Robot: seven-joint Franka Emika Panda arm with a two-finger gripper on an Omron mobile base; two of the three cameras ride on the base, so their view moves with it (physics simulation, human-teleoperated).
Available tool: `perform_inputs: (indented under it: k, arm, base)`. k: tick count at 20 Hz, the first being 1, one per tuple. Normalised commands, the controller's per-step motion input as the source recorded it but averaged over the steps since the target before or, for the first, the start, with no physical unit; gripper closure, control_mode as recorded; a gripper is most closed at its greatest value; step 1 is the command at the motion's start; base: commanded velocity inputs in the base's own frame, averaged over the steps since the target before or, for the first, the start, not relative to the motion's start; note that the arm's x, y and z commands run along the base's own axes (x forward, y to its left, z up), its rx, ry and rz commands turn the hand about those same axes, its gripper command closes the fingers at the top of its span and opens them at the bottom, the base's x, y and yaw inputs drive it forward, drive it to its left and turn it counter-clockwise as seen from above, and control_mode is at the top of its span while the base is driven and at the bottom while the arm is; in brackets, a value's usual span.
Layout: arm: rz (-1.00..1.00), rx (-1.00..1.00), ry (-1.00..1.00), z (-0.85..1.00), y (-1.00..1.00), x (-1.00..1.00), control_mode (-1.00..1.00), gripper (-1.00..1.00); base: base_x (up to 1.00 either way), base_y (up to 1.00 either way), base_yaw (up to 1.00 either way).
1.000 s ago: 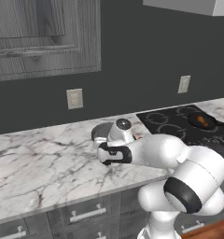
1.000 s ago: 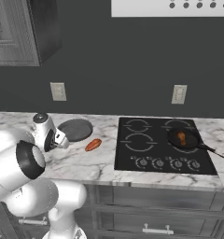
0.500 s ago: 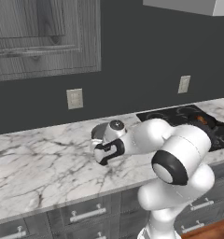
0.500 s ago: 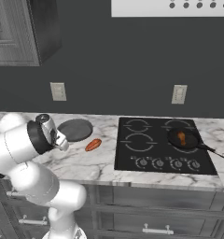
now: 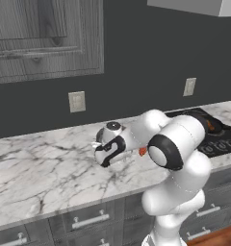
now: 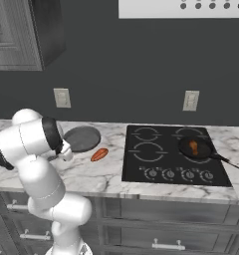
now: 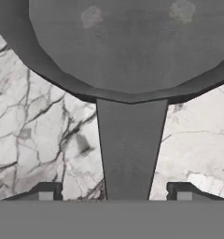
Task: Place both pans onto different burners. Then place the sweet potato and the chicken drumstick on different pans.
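Leftward, the gripper (image 5: 102, 153) is hovering low over the marble counter (image 5: 35, 173). From the right base, the grey pan (image 6: 81, 138) is lying on the counter beside the sweet potato (image 6: 99, 155), while the black pan (image 6: 195, 148) is carrying the drumstick (image 6: 193, 147) on the cooktop (image 6: 156, 157). Along the hand, fingers (image 7: 47, 191) are standing wide, straddling the grey handle (image 7: 130, 147) without touching.
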Motion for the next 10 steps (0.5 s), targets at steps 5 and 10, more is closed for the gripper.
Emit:
perform_inputs:
  k: [5,10]
  arm:
    - [-0.03,0.01,0.0,0.02,0.0,0.0,-1.0,1.0]
    - [0.0,0.03,0.0,0.21,-0.15,-0.15,-1.0,1.0]
  base:
    - [0.0,0.0,0.0]
    - [0.0,0.0,0.0]
